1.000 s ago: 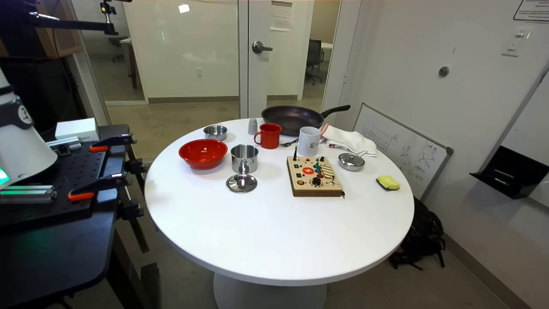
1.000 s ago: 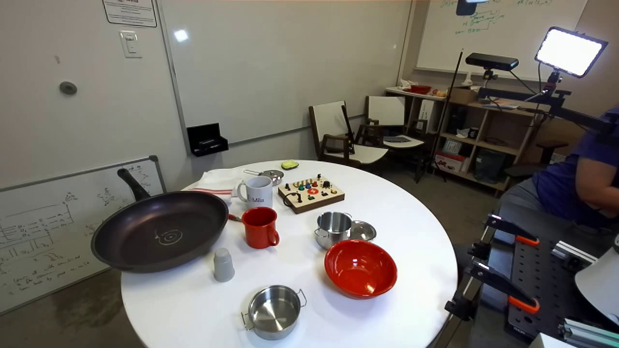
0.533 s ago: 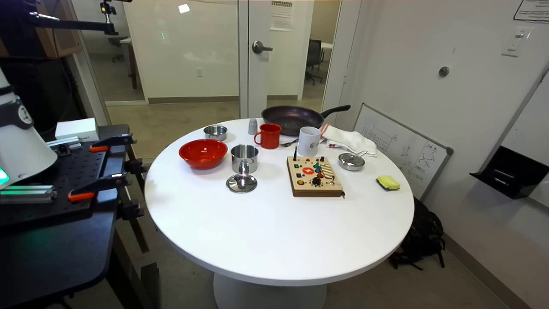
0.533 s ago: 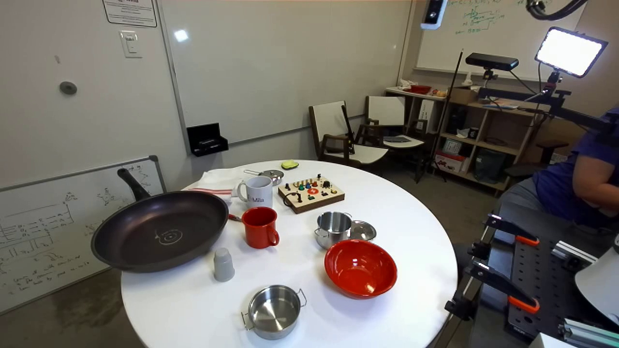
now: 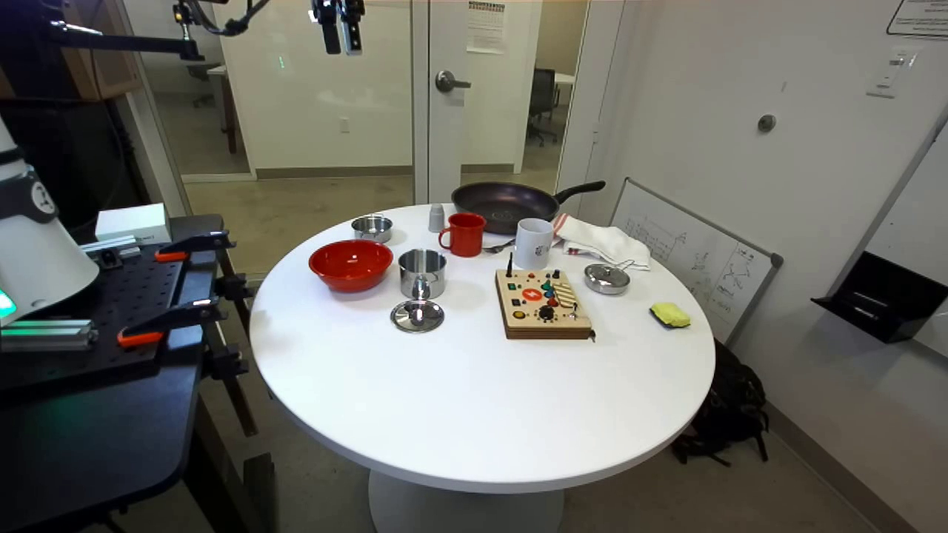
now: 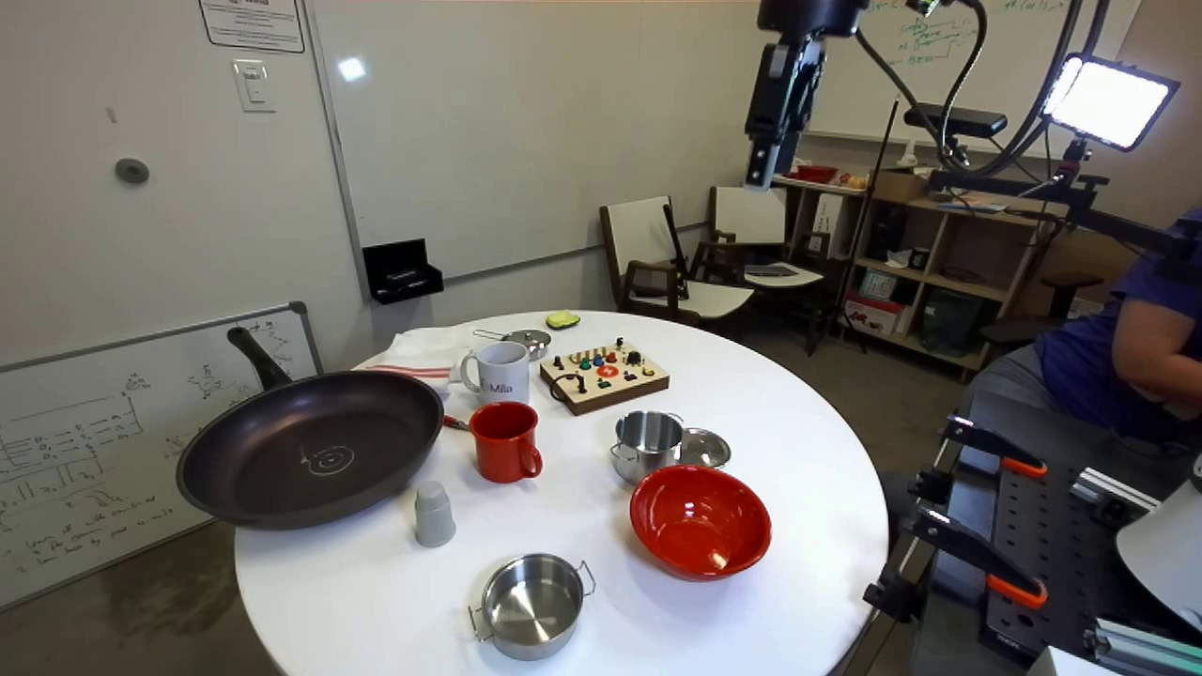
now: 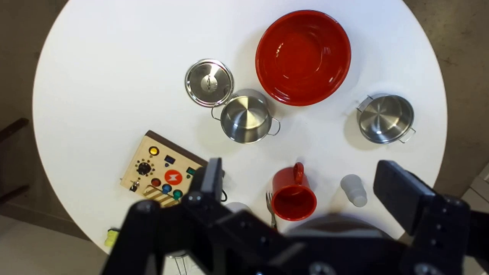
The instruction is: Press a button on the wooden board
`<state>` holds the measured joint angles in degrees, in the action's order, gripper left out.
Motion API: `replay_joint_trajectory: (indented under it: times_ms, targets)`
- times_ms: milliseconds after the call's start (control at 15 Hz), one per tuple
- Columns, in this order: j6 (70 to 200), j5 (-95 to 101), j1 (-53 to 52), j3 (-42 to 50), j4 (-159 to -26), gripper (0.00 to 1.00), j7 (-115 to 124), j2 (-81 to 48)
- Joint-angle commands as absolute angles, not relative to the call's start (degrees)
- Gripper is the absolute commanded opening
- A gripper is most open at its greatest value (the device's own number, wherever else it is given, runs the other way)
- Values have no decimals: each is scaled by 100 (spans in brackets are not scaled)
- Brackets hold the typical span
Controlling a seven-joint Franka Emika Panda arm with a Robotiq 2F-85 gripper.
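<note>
Above the white table, one gripper: jaws standing wide apart, holding nothing. Wooden board: lying flat, just beside the white mug and well below the fingers; in the wrist view one finger is partly covering it. Step in hand, as judged: the approach. Before any pressing, you are probably wanting the jaws drawn together as one firm tip. If you are choosing the yellow button, be centring over it, descending vertically, pressing gently and sparing the nearby black dial.
</note>
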<state>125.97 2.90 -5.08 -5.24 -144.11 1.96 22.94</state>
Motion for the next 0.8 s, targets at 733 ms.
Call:
replay_joint_trajectory:
  times_ms: [733]
  targets:
    - [13757, 370, -283, -407, -14381, 100, 231, 1078]
